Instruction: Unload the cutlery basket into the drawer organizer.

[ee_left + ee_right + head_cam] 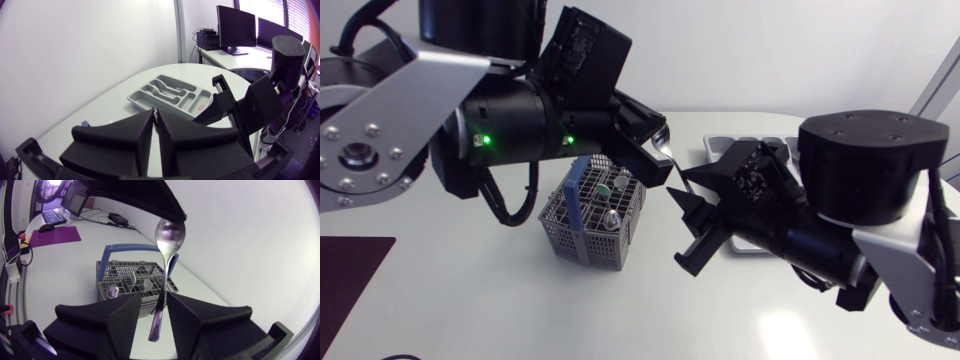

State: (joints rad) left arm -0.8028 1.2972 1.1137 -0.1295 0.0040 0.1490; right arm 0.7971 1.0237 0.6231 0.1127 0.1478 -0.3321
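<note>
Left end effector [155, 116] clenches the spoon [169, 235], its handle inside the released right end effector [154, 296].

Bright, even light from overhead. White table [470, 300] nearly washed out. Hard glare patch on tabletop well apart from cutlery basket [592, 222], on right arm's side. Faint soft shadow at basket's foot. Spoon [170, 232] above basket: bowl mirrors light, pale streak down handle. Two green lamps glow on left arm [510, 130], just above basket.
</note>
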